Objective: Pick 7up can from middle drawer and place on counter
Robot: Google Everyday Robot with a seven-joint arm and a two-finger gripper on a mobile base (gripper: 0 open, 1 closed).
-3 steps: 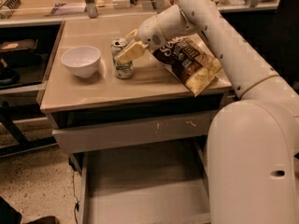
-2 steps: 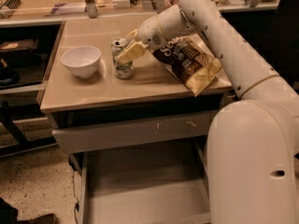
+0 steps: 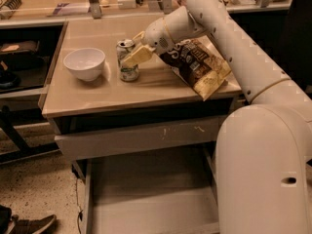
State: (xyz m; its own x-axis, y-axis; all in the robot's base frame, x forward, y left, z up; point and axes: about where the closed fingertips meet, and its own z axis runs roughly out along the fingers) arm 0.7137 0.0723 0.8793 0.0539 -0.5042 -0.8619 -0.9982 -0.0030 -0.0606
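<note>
While the drawer (image 3: 146, 199) is seen pulled open at 6 o'clock, the can (image 3: 128, 73) is shown upright on the counter (image 3: 146, 91) beyond it. At the can is the open gripper (image 3: 128, 51), which is extended from 3 o'clock. A bowl (image 3: 84, 63) is placed at the can's 9 o'clock, a bag (image 3: 197, 67) at its 3 o'clock.

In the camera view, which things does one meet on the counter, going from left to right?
White bowl → 7up can, with the end effector at it → snack bag, all on the counter.
</note>
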